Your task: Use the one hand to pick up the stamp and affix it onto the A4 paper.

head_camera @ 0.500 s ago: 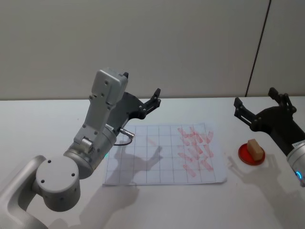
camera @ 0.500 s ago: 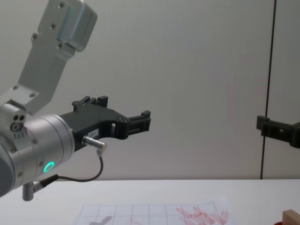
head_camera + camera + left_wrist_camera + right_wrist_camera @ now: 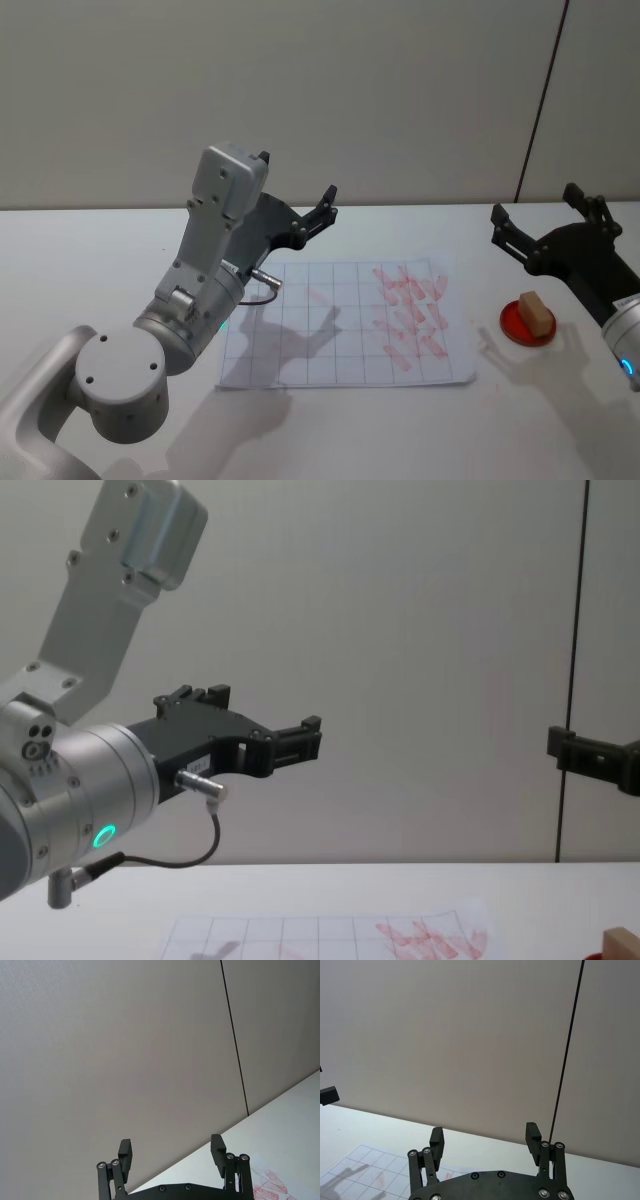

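The right gripper (image 3: 533,205) hangs fingers apart above the stamp (image 3: 535,312), which sits skewed on a small red pad (image 3: 511,326) just right of the A4 paper (image 3: 330,335), so an off-centre grab could tip it or drag the pad. The left gripper (image 3: 170,1144), also spread, is parked high over the paper's left side. Smooth-looking white table (image 3: 80,260), bare grey wall (image 3: 400,90); the loose sheet might slide.

Head view looking down, chest view low, both share A4 paper (image 3: 340,345)
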Tool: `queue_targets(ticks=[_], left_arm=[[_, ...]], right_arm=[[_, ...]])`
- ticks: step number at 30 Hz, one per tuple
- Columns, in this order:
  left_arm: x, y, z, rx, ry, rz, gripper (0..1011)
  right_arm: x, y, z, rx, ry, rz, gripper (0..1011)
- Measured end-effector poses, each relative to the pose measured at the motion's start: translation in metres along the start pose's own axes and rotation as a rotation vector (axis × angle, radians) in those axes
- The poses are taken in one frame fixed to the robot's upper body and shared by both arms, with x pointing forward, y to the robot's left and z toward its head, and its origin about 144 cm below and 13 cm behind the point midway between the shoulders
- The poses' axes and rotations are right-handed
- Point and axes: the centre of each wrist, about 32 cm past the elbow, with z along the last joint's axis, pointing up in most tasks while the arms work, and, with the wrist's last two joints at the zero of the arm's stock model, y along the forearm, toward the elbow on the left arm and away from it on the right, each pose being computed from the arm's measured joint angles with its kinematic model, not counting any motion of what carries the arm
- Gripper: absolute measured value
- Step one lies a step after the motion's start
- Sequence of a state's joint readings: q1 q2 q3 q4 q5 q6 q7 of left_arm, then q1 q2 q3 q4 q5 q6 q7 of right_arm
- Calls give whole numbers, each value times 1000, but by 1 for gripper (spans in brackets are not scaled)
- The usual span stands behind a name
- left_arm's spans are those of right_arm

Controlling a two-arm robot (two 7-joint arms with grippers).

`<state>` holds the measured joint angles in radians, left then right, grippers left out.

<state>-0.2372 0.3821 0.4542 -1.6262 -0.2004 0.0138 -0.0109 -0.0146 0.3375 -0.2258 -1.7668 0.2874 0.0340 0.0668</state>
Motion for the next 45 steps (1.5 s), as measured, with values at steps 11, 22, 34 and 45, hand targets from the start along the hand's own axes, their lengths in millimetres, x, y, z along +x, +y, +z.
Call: queue_targets(ticks=[11, 22, 34, 45], left_arm=[[0, 0, 0, 0, 0, 0, 1001], [0, 0, 0, 0, 0, 0, 1001], [0, 0, 0, 0, 0, 0, 1001], [0, 0, 0, 0, 0, 0, 1001]], right_arm=[[0, 0, 0, 0, 0, 0, 1001], [-8, 0, 3, -20, 2, -28, 1001], [-20, -2, 6, -136, 2, -116, 1001], [-17, -1, 0, -253, -5, -166, 1001]])
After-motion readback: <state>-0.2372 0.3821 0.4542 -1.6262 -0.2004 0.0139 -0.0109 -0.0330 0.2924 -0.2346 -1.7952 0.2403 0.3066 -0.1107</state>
